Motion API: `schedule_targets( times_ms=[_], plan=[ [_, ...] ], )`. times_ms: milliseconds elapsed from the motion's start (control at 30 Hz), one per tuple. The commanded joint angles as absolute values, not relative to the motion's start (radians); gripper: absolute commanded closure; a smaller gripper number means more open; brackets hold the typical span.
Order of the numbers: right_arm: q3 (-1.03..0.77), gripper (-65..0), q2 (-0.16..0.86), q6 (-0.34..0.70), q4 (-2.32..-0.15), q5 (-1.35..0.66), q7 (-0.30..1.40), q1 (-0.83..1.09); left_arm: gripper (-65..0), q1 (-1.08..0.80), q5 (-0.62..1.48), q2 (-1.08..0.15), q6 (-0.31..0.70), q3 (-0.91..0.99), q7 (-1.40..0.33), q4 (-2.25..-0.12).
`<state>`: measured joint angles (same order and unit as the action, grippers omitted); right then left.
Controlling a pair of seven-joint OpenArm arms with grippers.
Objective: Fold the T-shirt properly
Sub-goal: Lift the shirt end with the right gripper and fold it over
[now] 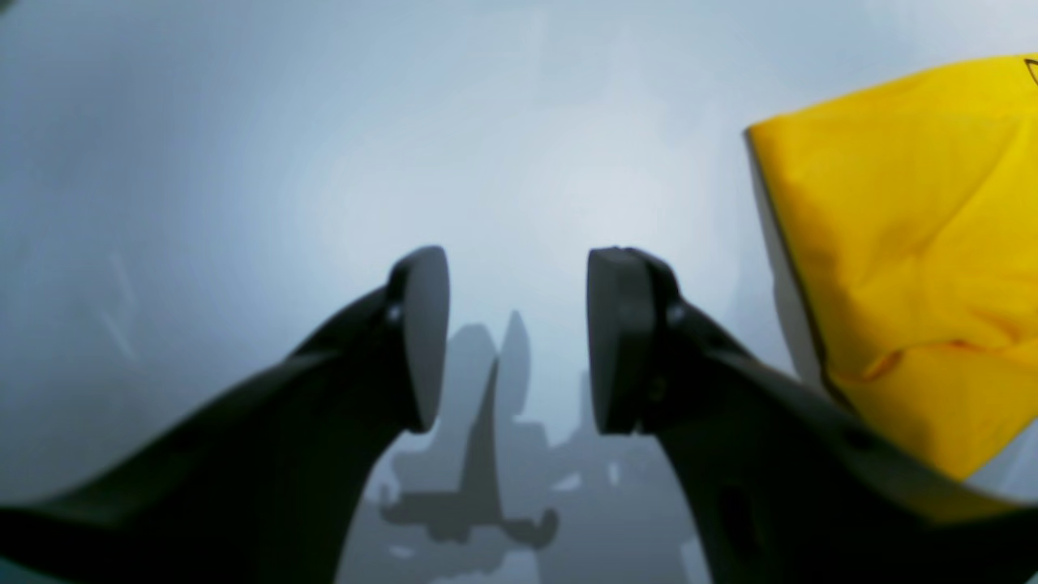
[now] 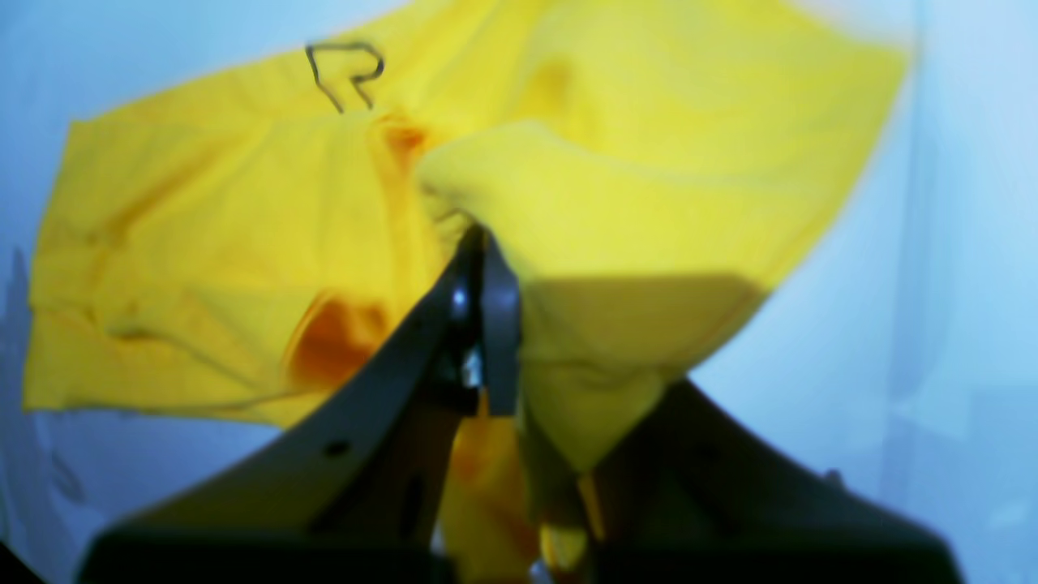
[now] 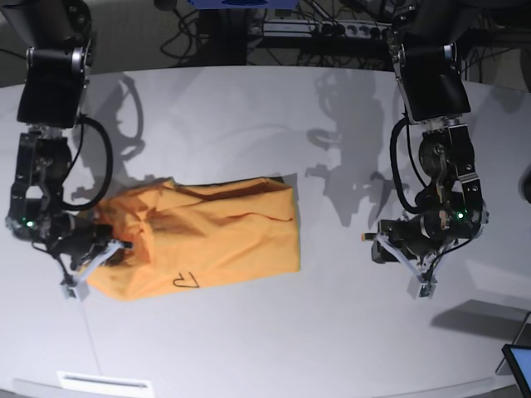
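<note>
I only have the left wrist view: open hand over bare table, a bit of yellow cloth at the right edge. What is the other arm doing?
Observer: The right hand is shut on a fold of the T-shirt, lifting that cloth off the table.
Operator: Which end of the shirt?
Observer: In the base view, the end farthest from your left hand.
Operator: Is the shirt spread flat?
Observer: No, it lies as a folded band, bunched and wrinkled at the gripped end.
Operator: Any marking visible?
Observer: A small dark outline mark shows near the shirt's front edge.
</note>
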<state>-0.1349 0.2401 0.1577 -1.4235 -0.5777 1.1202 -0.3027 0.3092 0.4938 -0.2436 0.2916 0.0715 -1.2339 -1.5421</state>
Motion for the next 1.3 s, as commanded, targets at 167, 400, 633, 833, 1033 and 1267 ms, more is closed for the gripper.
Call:
schedule_targets(
  times_ms=[167,400,633,833,1033,1267],
  plan=[
    [0.013,-0.3,0.248,-0.102,-1.563,-0.593,1.098,-0.288,-27.9,0.334,0.501,-0.257,0.294,0.076,-1.211,-1.543],
    [0.265,-0.3,0.249,-0.447,-1.583,-0.430,1.058,-0.288,-27.9,0.331,0.501,-0.259,0.294,0.076,-1.211,-1.549],
    [0.380,-0.3,0.206,-0.545,-1.517,-0.097,1.061,-0.289,-27.7,0.325,0.501,-0.275,0.294,0.076,-1.211,-1.549],
    [0.433,-0.3,0.162,-0.550,-1.495,0.153,1.064,-0.286,-27.5,0.323,0.501,-0.288,0.295,0.068,-1.211,-1.549],
    [0.475,-0.3,0.047,-0.544,-1.498,0.446,1.063,-0.265,-27.5,0.323,0.501,-0.288,0.295,0.073,-1.211,-1.544],
    [0.608,-0.3,0.002,-0.547,-1.498,0.673,1.067,-0.220,-27.5,0.325,0.501,-0.303,0.295,0.076,-1.211,-1.543]
  ],
)
